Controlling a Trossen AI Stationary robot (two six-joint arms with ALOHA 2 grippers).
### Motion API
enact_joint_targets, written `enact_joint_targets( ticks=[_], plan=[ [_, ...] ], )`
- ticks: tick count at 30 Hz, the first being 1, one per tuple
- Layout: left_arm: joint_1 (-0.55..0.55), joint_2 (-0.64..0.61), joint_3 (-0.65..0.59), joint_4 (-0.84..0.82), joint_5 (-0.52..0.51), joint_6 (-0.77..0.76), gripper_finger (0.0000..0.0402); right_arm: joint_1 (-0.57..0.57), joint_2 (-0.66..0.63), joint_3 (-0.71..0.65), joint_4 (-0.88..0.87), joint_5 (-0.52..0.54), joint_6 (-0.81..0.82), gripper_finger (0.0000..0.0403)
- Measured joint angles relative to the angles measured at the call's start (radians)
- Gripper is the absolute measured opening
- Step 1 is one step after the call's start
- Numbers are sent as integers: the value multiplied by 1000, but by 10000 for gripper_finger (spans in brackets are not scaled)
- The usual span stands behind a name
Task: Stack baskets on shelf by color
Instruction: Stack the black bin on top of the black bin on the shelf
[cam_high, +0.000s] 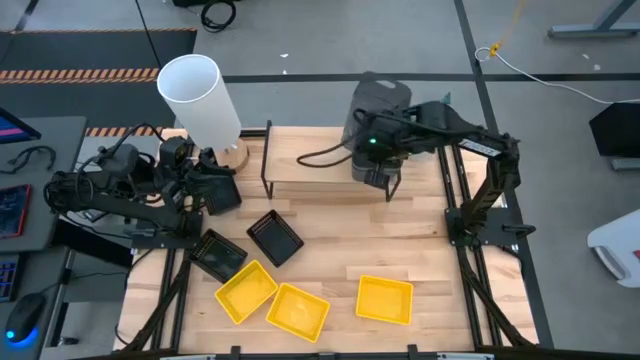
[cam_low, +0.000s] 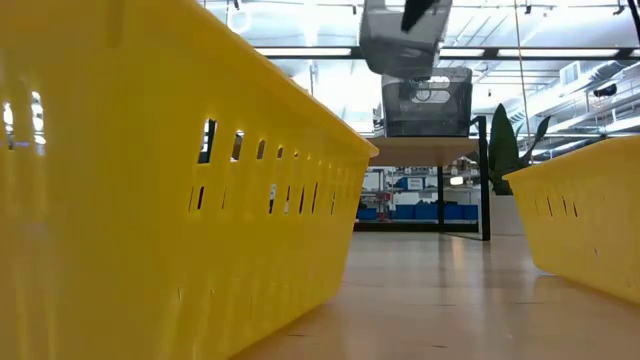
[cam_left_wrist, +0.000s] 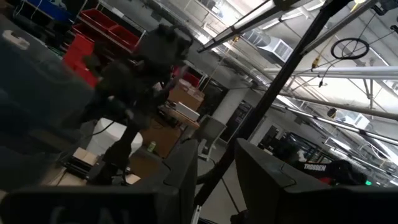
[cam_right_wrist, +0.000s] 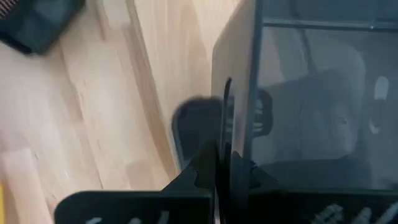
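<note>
Grey basket (cam_high: 378, 101), held by the right arm's jaws (cam_right_wrist: 224, 163), hung over the right part of the shelf (cam_high: 310, 165). In the right wrist view the two jaws were pressed on one wall of this basket, the thin wall running straight up between them. In the low view the same basket (cam_low: 402, 35) hovered just above a second grey basket (cam_low: 428, 103) that stood on the shelf top (cam_low: 418, 150); whether the two touched could not be told.

Two black baskets lay on the worktop (cam_high: 420, 245) in front of the shelf: one (cam_high: 275, 238) tilted near the middle, the other (cam_high: 219, 254) beside it toward the left edge. Nearer the front edge lay three yellow baskets, two touching at left, (cam_high: 246, 291) and (cam_high: 298, 309), and a third (cam_high: 385, 299) apart to the right. In the low view two of the yellow ones filled the foreground, a big one at left (cam_low: 150, 200) and another at right (cam_low: 585, 225).

The left arm's jaws (cam_high: 215, 190) waited at the left rear of the worktop, near a white cylinder (cam_high: 198, 97). In the left wrist view its two dark fingers (cam_left_wrist: 186, 174) stood apart with open space between them, pointing up into the room.
</note>
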Motion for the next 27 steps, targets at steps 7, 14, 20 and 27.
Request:
enact_joint_targets(
  ticks=[7, 14, 20, 27],
  plan=[
    [0, 0, 0, 0, 0, 0, 114, -61, -37, -168, 2, -76, -60, 7],
    [0, 0, 0, -1, 0, 0, 114, -68, -55, -267, 3, -92, -140, 12],
    [0, 0, 0, -1, 0, 0, 114, -71, -56, -280, 3, -109, -164, 38],
    [0, 0, 0, -1, 0, 0, 114, -67, -57, -280, 0, -180, -201, 68]
  ],
)
